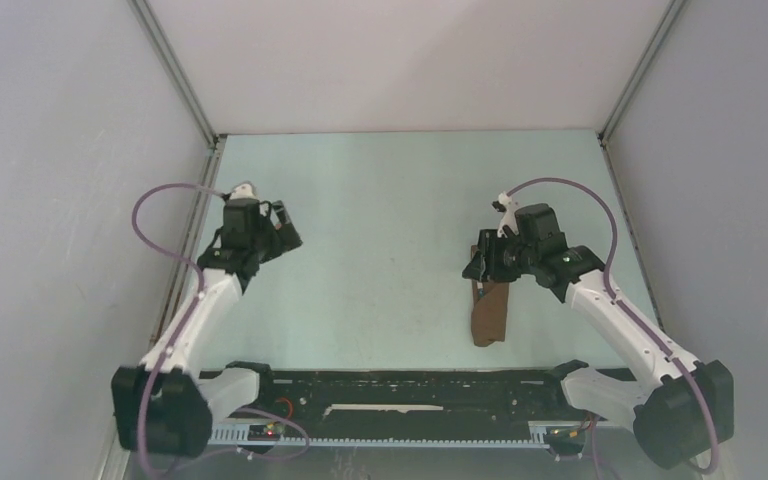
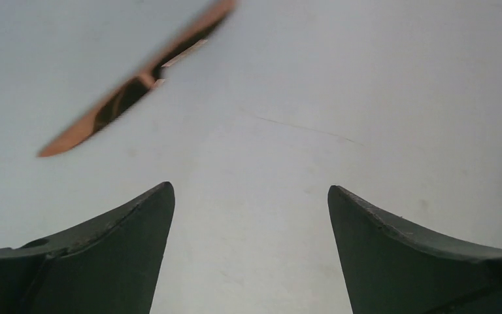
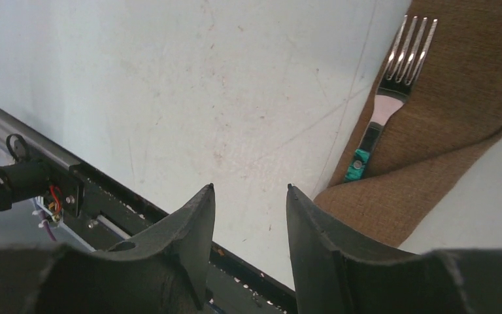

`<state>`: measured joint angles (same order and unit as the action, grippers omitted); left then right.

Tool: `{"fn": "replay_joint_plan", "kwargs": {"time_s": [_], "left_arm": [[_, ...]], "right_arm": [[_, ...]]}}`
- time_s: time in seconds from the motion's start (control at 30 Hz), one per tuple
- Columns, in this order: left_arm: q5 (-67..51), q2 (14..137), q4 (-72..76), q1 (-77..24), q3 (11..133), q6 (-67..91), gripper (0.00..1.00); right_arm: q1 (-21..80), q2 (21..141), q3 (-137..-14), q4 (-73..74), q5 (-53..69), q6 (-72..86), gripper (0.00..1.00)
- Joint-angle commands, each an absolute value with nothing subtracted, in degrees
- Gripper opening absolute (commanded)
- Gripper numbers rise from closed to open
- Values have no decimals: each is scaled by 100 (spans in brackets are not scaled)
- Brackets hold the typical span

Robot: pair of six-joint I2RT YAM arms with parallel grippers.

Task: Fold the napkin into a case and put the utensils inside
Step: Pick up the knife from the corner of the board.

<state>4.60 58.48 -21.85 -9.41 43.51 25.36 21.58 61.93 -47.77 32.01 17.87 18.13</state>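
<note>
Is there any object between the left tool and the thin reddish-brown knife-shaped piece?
Nothing visible does. In the left wrist view, only pale surface shows between the open left tool and the thin reddish-brown knife-shaped piece, which sits ahead, to the upper left.

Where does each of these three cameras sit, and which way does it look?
Top: above and behind the arms, looking down on the table; both arms show.
Left wrist: looks past the left gripper at the knife.
Right wrist: looks past the right gripper at the fork in the napkin.
Shared: napkin, in top and right wrist.
</note>
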Motion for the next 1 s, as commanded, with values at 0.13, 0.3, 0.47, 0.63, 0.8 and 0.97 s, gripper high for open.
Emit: {"fn": "replay_joint_plan", "kwargs": {"time_s": [0.13,0.3,0.47,0.63,0.8,0.97], "left_arm": [[1333,8686,-3315,-41,6414,1237,88],[811,10177,-4011,509,7649,643,78],[145,10936,-4206,542,8306,183,80],[261,11502,-4666,537,8639,21,80],[91,11834,-4821,538,8768,18,75],[-20,12008,-4931,470,8723,18,51]], "right_arm": [[2208,6000,-4596,2987,2319,1773,52],[2198,5691,-4478,3061,2357,1811,52],[2164,5606,-4423,3081,2398,1766,52],[2123,5565,-4425,3127,2481,1736,52],[2118,5591,-4429,3079,2522,1767,52],[2118,5625,-4432,3034,2518,1783,52]]}}
